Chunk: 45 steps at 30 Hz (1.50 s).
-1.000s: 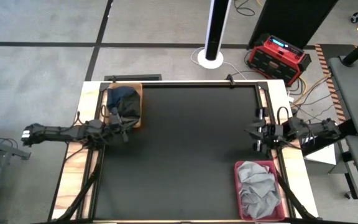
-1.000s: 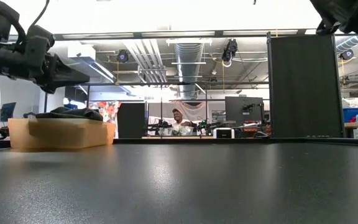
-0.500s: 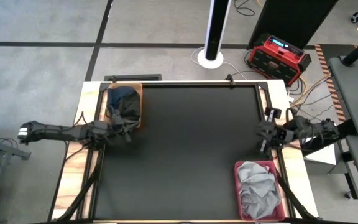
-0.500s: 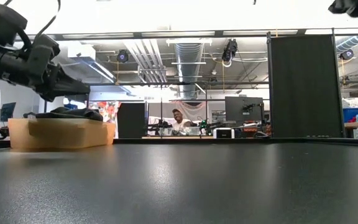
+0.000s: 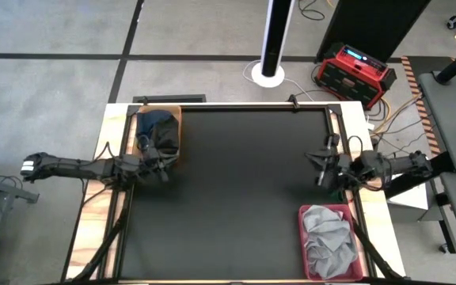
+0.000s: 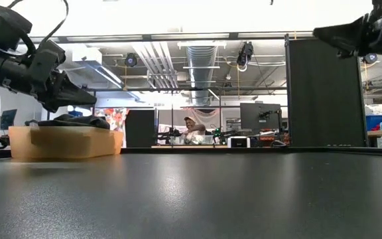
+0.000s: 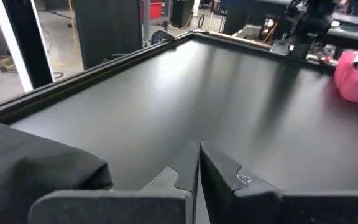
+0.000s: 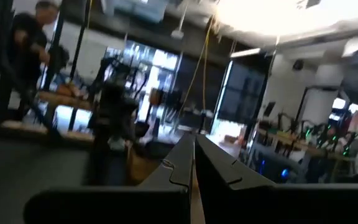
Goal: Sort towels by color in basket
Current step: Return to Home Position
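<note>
You had the left gripper (image 5: 161,174) hanging above the table just beside the near end of the orange rectangular bin (image 5: 180,131), at the left edge of the matte black tabletop (image 5: 244,190). In the left wrist view its 2 dark fingers (image 7: 222,171) were pressed together with nothing between them. The soft black towel (image 5: 161,142) and the navy blue towel (image 5: 157,119) lay piled inside that bin, the black one rising above the rim in the low view.

Your right gripper (image 5: 321,168) hung over the right edge of the tabletop, near the far end of the pink rectangular bin (image 5: 302,229) but apart from it. Its 2 fingers (image 8: 173,168) were also closed against each other, holding nothing. The crumpled grey towels (image 5: 327,237) filled the pink bin.

A person (image 6: 192,126) sat at a desk in the room beyond the table.
</note>
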Motion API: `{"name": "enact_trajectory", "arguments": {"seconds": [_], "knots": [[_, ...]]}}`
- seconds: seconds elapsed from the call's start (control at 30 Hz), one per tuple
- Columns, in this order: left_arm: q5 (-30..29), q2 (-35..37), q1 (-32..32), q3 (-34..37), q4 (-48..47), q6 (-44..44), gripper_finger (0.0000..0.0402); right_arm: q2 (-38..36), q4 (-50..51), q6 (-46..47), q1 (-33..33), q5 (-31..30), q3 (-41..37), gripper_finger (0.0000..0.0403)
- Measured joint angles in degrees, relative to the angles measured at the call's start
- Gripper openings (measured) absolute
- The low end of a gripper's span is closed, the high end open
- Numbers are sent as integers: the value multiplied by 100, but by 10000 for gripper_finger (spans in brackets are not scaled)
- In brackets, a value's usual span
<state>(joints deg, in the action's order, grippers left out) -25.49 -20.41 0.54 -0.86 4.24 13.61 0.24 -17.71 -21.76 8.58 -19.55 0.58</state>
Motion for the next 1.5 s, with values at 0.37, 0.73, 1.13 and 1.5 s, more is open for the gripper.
{"name": "enact_trajectory", "arguments": {"seconds": [0.37, 0.73, 1.13, 1.5], "knots": [[1231, 63, 2, 25, 2230, -1337, 0, 64, 412, 68, 0, 105, 0, 13], [1022, 329, -4, 28, 1800, -1653, 0, 64, 403, -78, 0, 212, 0, 13], [1108, 336, 2, 24, 1918, -2649, 0, 68, 533, -80, 2, 600, 0, 13], [1108, 168, 2, 22, 1926, -2276, 0, 98, 645, -76, 2, 601, 0, 13]]}}
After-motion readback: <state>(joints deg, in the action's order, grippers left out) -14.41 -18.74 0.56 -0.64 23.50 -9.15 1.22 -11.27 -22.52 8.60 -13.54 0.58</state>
